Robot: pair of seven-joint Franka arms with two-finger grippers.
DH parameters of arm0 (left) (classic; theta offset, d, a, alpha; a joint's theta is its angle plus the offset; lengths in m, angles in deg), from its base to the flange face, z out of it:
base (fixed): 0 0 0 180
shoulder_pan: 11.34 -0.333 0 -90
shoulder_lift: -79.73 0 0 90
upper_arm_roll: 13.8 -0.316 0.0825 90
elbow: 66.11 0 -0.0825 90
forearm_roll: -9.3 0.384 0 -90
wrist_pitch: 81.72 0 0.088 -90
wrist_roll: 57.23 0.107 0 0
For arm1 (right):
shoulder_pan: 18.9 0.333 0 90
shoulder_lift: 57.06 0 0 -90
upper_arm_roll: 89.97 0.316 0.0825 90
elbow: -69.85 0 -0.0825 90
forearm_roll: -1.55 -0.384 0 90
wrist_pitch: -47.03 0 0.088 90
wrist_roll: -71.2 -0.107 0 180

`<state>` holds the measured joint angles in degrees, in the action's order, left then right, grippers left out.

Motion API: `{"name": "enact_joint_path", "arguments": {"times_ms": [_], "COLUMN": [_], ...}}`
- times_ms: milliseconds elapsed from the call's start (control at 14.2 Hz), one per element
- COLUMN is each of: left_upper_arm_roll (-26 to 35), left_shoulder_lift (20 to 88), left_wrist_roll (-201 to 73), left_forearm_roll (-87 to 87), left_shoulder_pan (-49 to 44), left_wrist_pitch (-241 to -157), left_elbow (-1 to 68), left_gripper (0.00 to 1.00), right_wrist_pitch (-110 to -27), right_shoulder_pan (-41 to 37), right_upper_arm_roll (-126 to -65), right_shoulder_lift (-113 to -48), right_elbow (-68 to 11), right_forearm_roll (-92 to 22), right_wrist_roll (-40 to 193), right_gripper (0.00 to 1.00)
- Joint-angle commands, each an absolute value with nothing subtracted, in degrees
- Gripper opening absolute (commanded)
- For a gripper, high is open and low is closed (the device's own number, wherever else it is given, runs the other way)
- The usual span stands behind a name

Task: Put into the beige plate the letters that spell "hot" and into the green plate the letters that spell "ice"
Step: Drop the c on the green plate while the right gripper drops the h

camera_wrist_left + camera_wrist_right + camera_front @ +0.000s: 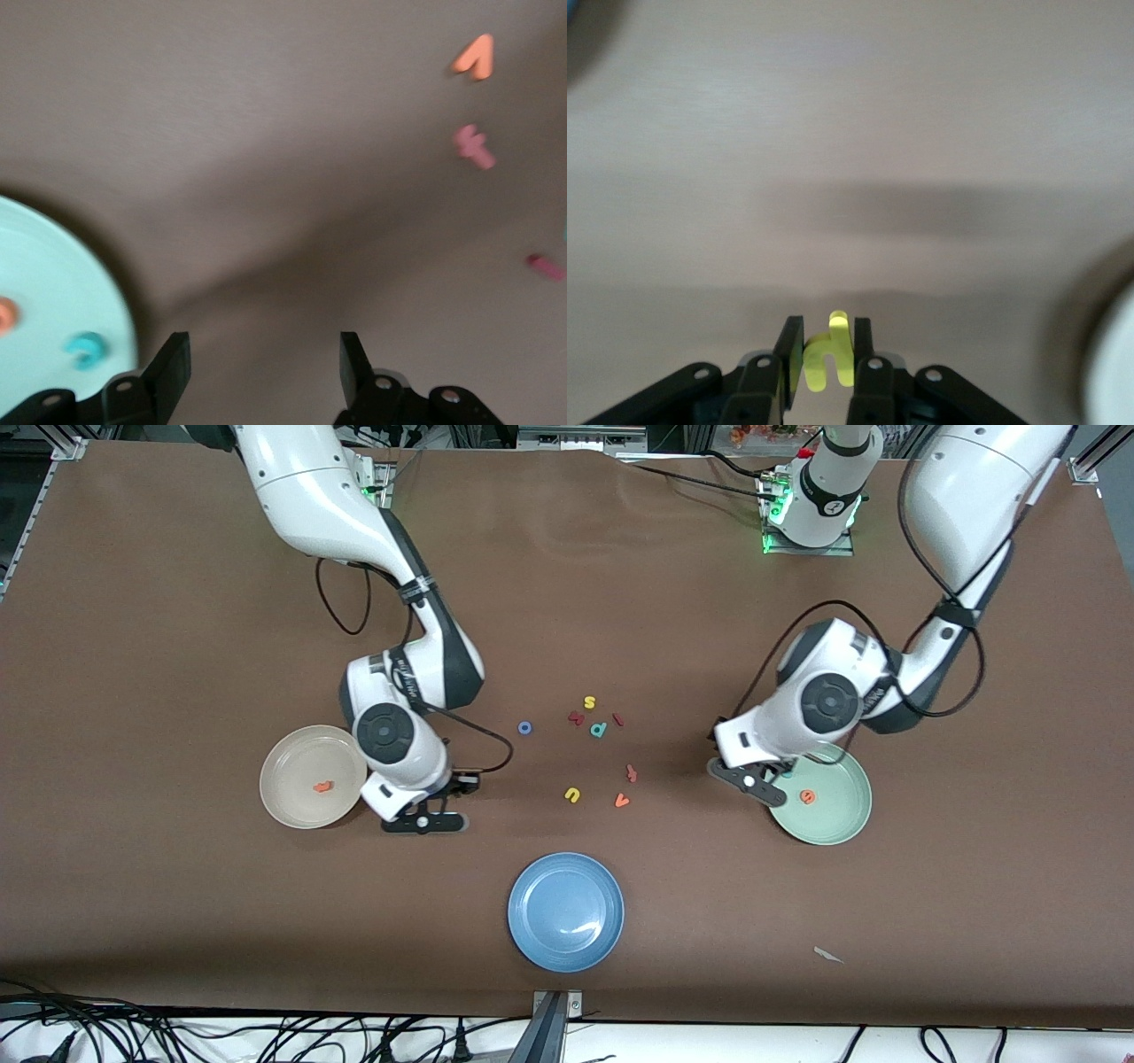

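A: The right end effector [827,359] is pinching the yellow h [827,361] between narrow fingers, hovering over the worktop [159,921] just beside the beige plate [292,757]. What now?

B: It is needing to travel over the plate's middle, near the orange t [323,786], drop low, then release so the h is not bouncing out.

A: And the left end effector [264,376]?

B: It is standing wide and holding nothing, at the green plate's [842,824] rim; the teal c [87,350] and orange e [807,796] are lying inside. The blue o [524,728] and dark red i [618,719] are waiting mid-worktop.
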<state>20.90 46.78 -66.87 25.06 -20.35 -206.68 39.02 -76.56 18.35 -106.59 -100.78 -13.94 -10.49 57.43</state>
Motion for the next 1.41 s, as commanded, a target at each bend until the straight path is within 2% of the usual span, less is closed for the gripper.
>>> {"name": "enact_joint_path", "arguments": {"times_ms": [0,211,352,704,774,844,915,985,1055,1337], "left_upper_arm_roll": [21.01,20.66,20.66,20.74,20.74,20.66,20.66,20.57,20.48,20.48], "left_shoulder_lift": [46.86,45.29,44.05,40.28,39.92,39.57,39.13,38.52,38.08,36.59], "left_wrist_roll": [-79.41,-92.78,-98.68,-113.98,-115.74,-116.8,-117.34,-118.3,-119.35,-122.61], "left_forearm_roll": [24.86,25.21,25.65,25.12,25.04,25.12,25.3,25.47,25.74,25.74], "left_shoulder_pan": [-15.58,-9.68,-7.75,-5.8,-5.97,-5.71,-5.71,-5.71,-5.71,-4.83], "left_wrist_pitch": [-206.0,-206.52,-207.66,-216.0,-216.62,-216.89,-217.07,-217.42,-218.03,-219.53], "left_elbow": [39.27,38.92,38.83,39.18,39.18,39.18,39.1,39.18,39.27,39.1], "left_gripper": [0.75,0.75,0.73,0.57,0.57,0.57,0.55,0.55,0.55,0.52], "right_wrist_pitch": [-76.89,-77.6,-77.95,-87.43,-87.1,-86.48,-85.52,-84.64,-83.67,-83.31], "right_shoulder_pan": [18.36,17.75,16.35,14.67,14.67,14.76,14.76,14.76,14.76,15.9], "right_upper_arm_roll": [-111.22,-116.76,-118.0,-117.92,-117.83,-117.57,-117.48,-117.39,-117.39,-113.81], "right_shoulder_lift": [-93.12,-89.76,-88.71,-88.09,-88.09,-88.0,-87.91,-87.82,-87.65,-87.56], "right_elbow": [-24.34,-30.86,-33.23,-41.68,-41.86,-41.86,-41.69,-41.51,-41.25,-38.61], "right_forearm_roll": [-11.45,-11.72,-12.42,-14.62,-14.88,-15.67,-17.07,-19.69,-21.46,-21.92], "right_wrist_roll": [68.6,79.17,82.78,85.7,85.61,85.35,85.26,84.82,84.82,75.2], "right_gripper": [0.14,0.14,0.14,0.16,0.24,0.39,0.69,0.94,1.0,1.0]}}
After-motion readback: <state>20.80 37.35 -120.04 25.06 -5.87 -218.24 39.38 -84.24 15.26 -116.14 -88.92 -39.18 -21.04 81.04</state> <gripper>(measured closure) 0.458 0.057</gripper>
